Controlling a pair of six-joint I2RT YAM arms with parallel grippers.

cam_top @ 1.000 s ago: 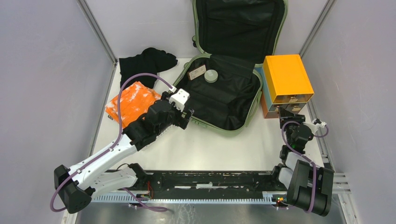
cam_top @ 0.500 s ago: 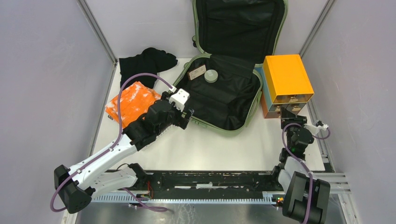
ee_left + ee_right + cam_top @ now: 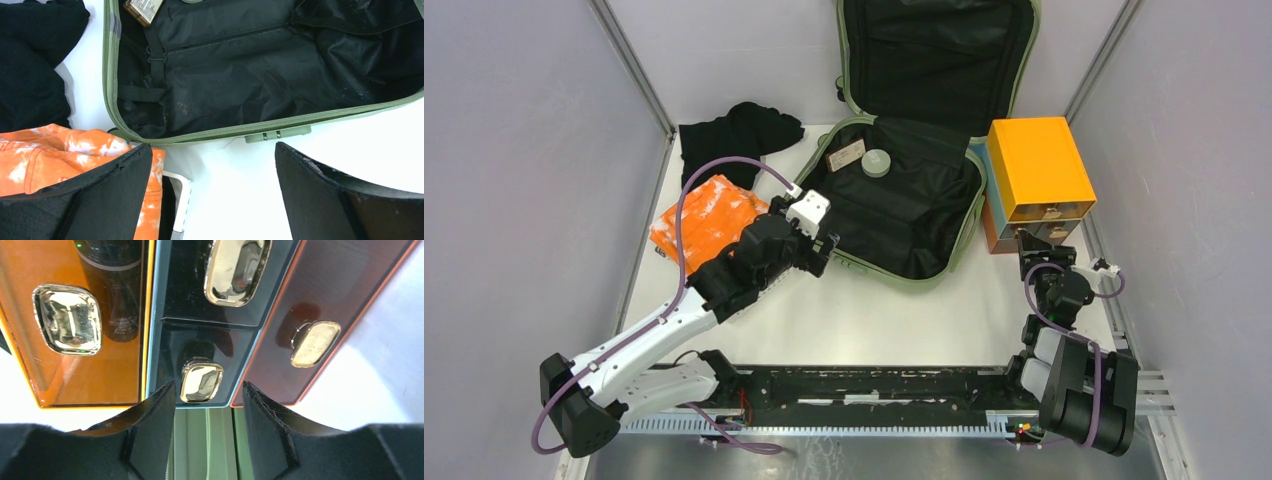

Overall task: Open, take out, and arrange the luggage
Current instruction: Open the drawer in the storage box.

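The luggage [image 3: 904, 200] lies open on the table [image 3: 924, 320], lid upright, unmoved, with the left gripper [image 3: 212, 150] still hanging wide-jawed at its near-left rim, while the right gripper [image 3: 207, 390], right of the luggage, has returned toward the orange box [image 3: 1036, 165], jaws narrowly parted facing a drawer knob [image 3: 201, 382], untouched.

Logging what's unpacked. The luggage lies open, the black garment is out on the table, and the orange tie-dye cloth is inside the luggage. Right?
One slip: the orange tie-dye cloth lies on the table beside the luggage, not inside it, as the top external view shows. The luggage does lie open and the black garment is out on the table.
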